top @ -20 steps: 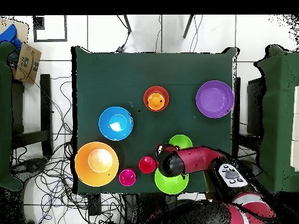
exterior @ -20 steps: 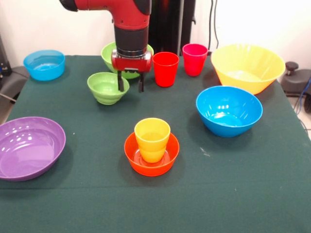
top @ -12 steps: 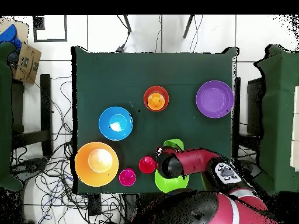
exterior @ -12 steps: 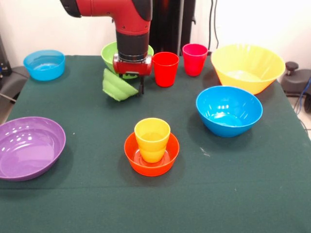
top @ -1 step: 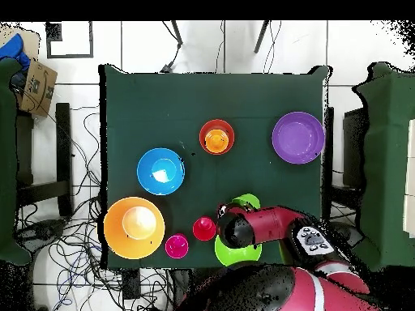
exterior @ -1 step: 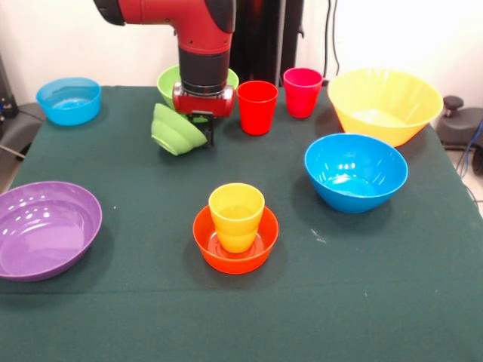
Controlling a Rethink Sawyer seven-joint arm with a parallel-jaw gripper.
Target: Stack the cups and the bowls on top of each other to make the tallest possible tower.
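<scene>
Pincer (exterior @ -1 step: 202, 130) grips small glossy green plastic bowl (exterior @ -1 step: 176, 130) by rim, tilted, upper centre. Level it, then centre over yellow-orange plastic cup (exterior @ -1 step: 236, 216) before you lower.

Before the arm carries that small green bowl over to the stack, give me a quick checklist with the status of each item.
1. Small green bowl held by the gripper: ok, but not yet lifted.
2. Bowl level: not ok, tipped on its side.
3. Yellow-orange cup upright in the orange bowl: ok.
4. Cup's mouth free: ok.
5. Path to the stack: ok, bare cloth between.
6. Red cup clear of the gripper: ok, but close beside it.
</scene>
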